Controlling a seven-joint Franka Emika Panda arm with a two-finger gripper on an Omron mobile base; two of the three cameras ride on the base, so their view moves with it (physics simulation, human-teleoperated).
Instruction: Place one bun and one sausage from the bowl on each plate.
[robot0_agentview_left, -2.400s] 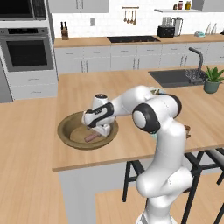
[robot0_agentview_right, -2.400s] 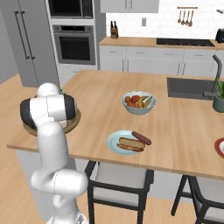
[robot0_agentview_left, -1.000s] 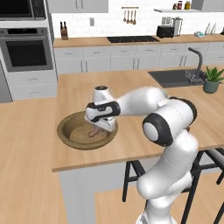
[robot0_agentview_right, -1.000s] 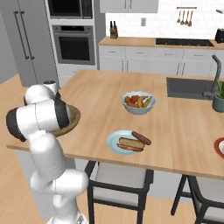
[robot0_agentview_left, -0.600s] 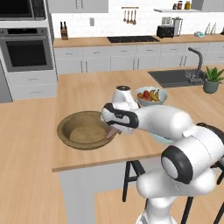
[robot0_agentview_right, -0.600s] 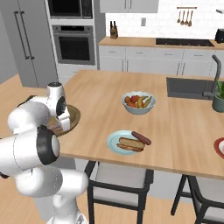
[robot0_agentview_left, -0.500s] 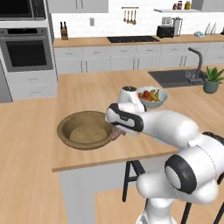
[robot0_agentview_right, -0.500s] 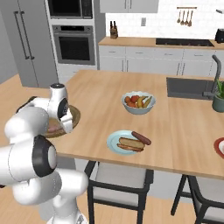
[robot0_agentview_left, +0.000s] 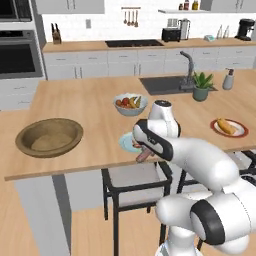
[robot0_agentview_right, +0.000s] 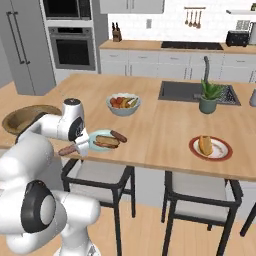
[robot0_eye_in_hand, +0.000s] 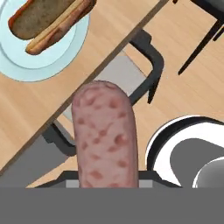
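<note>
My gripper (robot0_agentview_left: 145, 153) (robot0_agentview_right: 70, 149) is shut on a pinkish-brown sausage (robot0_agentview_left: 143, 156) (robot0_agentview_right: 66, 150) (robot0_eye_in_hand: 105, 135), held just off the counter's front edge beside the light blue plate (robot0_agentview_left: 124, 143) (robot0_agentview_right: 96, 136) (robot0_eye_in_hand: 39, 68). On that plate lie a reddish-brown bun (robot0_agentview_right: 105, 141) (robot0_eye_in_hand: 41, 15) and a dark sausage (robot0_agentview_right: 119, 135). Far right, the red-rimmed white plate (robot0_agentview_left: 240, 131) (robot0_agentview_right: 220, 150) carries a yellow-orange bun (robot0_agentview_left: 225, 126) (robot0_agentview_right: 204, 144). The wooden bowl (robot0_agentview_left: 50, 150) (robot0_agentview_right: 20, 117) sits at the counter's left end, with nothing visible inside. The held sausage hides my fingertips in the hand view.
A pale blue fruit bowl (robot0_agentview_left: 130, 104) (robot0_agentview_right: 123, 103) stands behind the blue plate. A potted plant (robot0_agentview_left: 202, 86) (robot0_agentview_right: 209, 98) and sink (robot0_agentview_left: 165, 84) lie further back. Dark stools (robot0_agentview_left: 132, 182) (robot0_agentview_right: 102, 180) stand under the counter's front edge.
The sausage has come out of the wooden bowl and travelled right in my gripper to the blue plate's side. The whole view has shifted as the base drove right.
</note>
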